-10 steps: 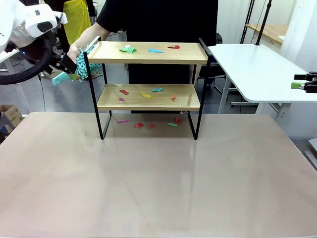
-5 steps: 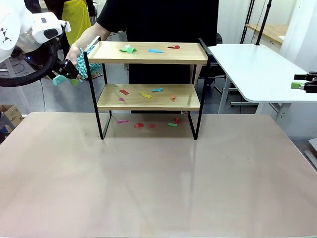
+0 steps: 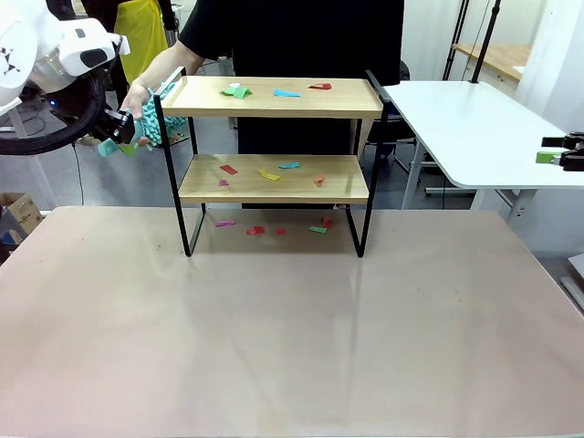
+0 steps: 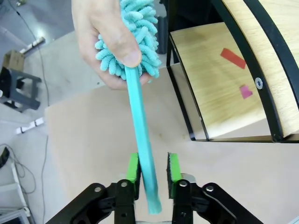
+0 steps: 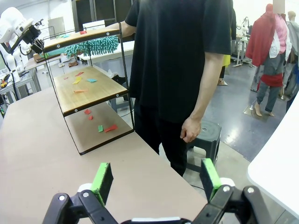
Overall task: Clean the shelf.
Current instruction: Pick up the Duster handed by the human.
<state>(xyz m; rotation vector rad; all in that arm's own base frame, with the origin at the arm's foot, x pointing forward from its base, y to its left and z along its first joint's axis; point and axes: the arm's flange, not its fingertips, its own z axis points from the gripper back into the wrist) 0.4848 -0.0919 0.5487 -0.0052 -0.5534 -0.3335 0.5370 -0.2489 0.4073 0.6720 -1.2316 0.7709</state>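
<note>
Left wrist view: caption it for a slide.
Left gripper closing on the duster handle, person's hand holding its head.

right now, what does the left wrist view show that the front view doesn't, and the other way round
Left wrist view: the left claw closing on the teal handle of the duster, and the person's hand pinching its fluffy head. Front view: the shelf with green, blue and red scraps on its top board, more scraps on the table beneath, and the open right claw at the right edge. Both: the duster, the hand, and the lower board with its red and pink scraps.
</note>
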